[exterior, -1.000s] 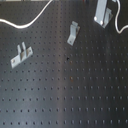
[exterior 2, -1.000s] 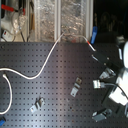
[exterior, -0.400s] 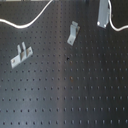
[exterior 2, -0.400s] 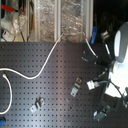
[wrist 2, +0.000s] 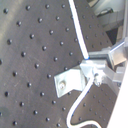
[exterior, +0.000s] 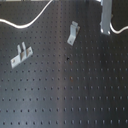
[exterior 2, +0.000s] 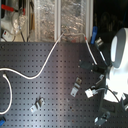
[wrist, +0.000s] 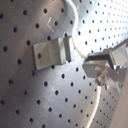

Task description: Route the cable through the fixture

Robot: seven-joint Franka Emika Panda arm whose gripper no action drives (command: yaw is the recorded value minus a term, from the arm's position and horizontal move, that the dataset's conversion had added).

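While the claw (wrist 2: 95,70) sits low over the perforated table (exterior: 75,100), I read this as the threading step itself: in the second wrist view its fingers (wrist 2: 91,66) look closed on the cable (wrist 2: 76,30), which runs into them from one side and droops out the other in a loose curl. I cannot see a gap between the fingers, so I judge them nearly shut on the cord.

Right beside the claw is the fixture (wrist: 52,51), a small bent silver bracket; in the first wrist view the cable passes just past its edge, touching or almost touching it, but I cannot tell whether the cord already lies inside the bend. In the first exterior view the claw shows only as a grey upright at the top right, with the cable leaving it toward the first exterior view's right edge.

Further out, the cord sweeps away in long white bends across the table toward the second exterior view's left. A second narrow bracket (exterior: 73,33) stands in the middle of the board, and a wider two-pronged bracket (exterior: 21,55) lies well apart, toward the first exterior view's left.

My next move would be to drag the held section sideways into the fixture's slot, slowly, keeping slack.
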